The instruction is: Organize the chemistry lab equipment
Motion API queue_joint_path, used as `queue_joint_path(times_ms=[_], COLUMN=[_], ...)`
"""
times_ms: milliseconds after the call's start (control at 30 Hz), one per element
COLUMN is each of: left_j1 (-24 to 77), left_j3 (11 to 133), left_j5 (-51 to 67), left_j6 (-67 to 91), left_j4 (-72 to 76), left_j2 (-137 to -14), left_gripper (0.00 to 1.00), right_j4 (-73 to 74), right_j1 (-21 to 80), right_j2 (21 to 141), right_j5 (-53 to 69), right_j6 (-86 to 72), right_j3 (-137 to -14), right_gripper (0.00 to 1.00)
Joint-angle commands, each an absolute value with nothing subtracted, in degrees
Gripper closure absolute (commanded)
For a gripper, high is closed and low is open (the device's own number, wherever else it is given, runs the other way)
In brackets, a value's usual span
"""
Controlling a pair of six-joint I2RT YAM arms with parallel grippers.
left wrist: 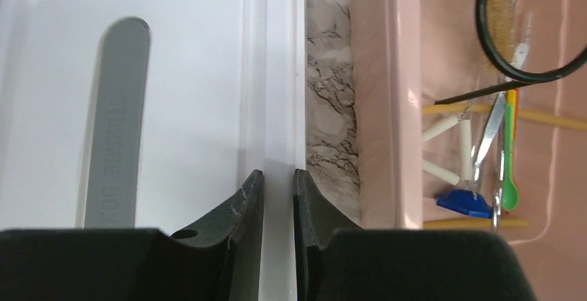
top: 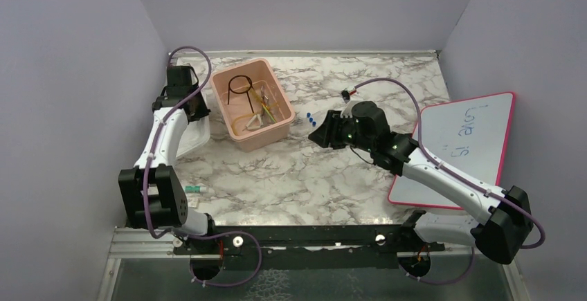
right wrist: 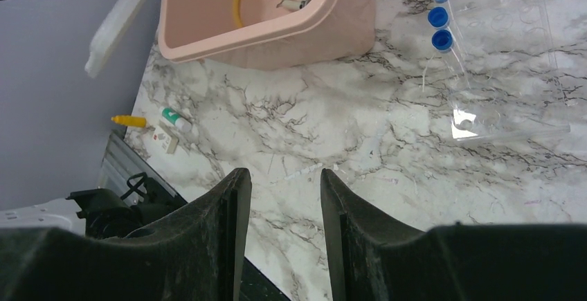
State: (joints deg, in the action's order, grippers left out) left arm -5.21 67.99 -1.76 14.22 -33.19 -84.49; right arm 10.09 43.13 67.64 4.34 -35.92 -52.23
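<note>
Marble tabletop (top: 277,176) holds blue-capped tubes (right wrist: 439,19) well ahead of the right pincer (right wrist: 282,176).

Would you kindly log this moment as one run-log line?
left claw: shut on white lid | right claw: open, near blue-capped tubes | pink tub: uncovered

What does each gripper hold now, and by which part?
The left gripper grips the white lid by its rim, beside the pink tub. The right gripper is open and holds nothing.
</note>
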Motion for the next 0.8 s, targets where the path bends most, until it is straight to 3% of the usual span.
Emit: queue_joint_path(times_ms=[0, 500, 667, 767], left_j1=[-5.36, -5.32, -5.34, -5.32], left_j3=[69.93, 69.26, 66.31, 65.29], left_j5=[-2.59, 2.91, 0.44, 2.25], left_j6=[15.31, 16.76, 19.45, 20.85], left_j4=[-32.43, -33.41, -33.41, -32.38], left_j2=[-78.12, -75.39, -79.81, -84.70], left_gripper=[0.91, 0.91, 0.68, 0.65], right_j4=[10.96, 10.46, 9.75, 8.83], right_j1=[43.51, 43.52, 43.51, 43.51], right_j2=[68.17, 68.09, 68.01, 67.34], right_j5=[5.11, 5.52, 6.15, 6.07], right_j6=[-36.65, -36.90, -37.41, -37.61], right_j3=[-54.35, -54.29, -53.93, -53.00], right_gripper=[0.55, 0.55, 0.55, 0.55])
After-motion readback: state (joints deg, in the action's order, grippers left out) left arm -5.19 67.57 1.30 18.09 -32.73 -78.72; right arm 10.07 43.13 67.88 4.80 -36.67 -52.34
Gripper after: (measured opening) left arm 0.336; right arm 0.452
